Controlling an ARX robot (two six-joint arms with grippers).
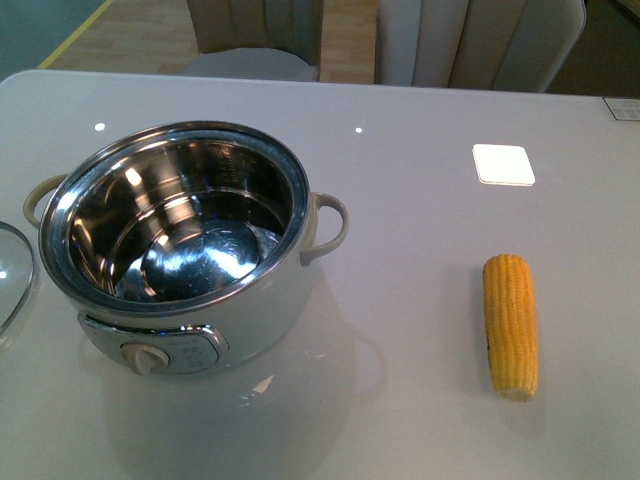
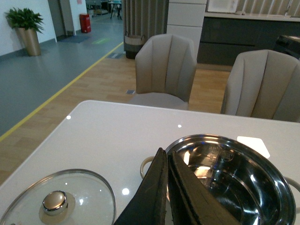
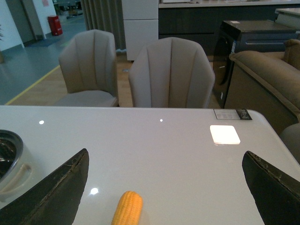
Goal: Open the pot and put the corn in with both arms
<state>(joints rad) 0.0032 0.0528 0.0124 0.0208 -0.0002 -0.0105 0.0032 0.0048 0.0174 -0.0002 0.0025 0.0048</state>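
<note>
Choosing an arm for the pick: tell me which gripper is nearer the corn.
Right. The right gripper, open, has the corn just ahead; the left gripper is by the pot and lid, left of the corn.

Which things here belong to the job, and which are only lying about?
For the job: pot, corn, lid (already off, beside the pot).
Lying about: white square, chairs.

Open office-like hall — padded chairs (image 2: 166, 70), yellow floor line (image 2: 61, 91), potted plant (image 2: 24, 21).
</note>
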